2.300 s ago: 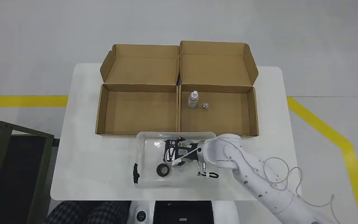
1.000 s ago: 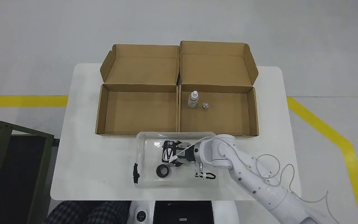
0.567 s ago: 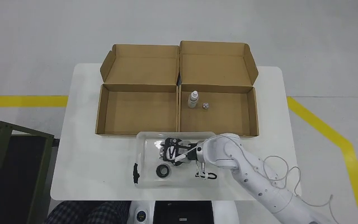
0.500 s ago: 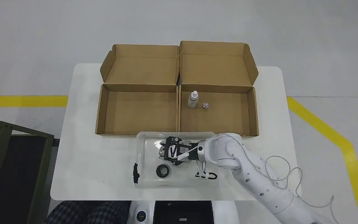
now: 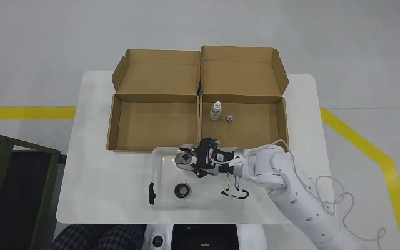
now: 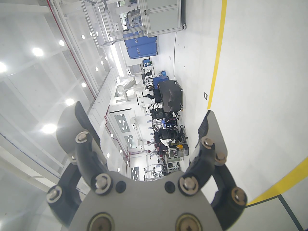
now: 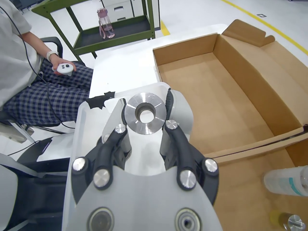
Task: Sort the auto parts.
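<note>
My right gripper (image 7: 145,112) is shut on a silver metal ring (image 7: 145,116) with a round hole, held above the clear plastic bin (image 7: 79,121). From above, the right gripper (image 5: 187,159) holds the metal ring (image 5: 183,159) over the far edge of the clear bin (image 5: 164,200), close to the left cardboard box (image 5: 156,125). A black ring (image 5: 182,189) lies in the bin. My left gripper (image 6: 144,126) is open, empty and faces the room.
The right cardboard box (image 5: 250,125) holds a small white bottle (image 5: 215,110) and a small metal part (image 5: 229,117); the bottle (image 7: 286,181) and part (image 7: 292,222) lie near my right wrist. A black tape piece (image 5: 150,193) sticks on the bin's left wall. Bare white table (image 5: 94,156) lies to the left.
My right gripper has lifted out of the bin with the metal ring in it and moved toward the cardboard boxes. The black loop hanging from my right arm shifted slightly.
</note>
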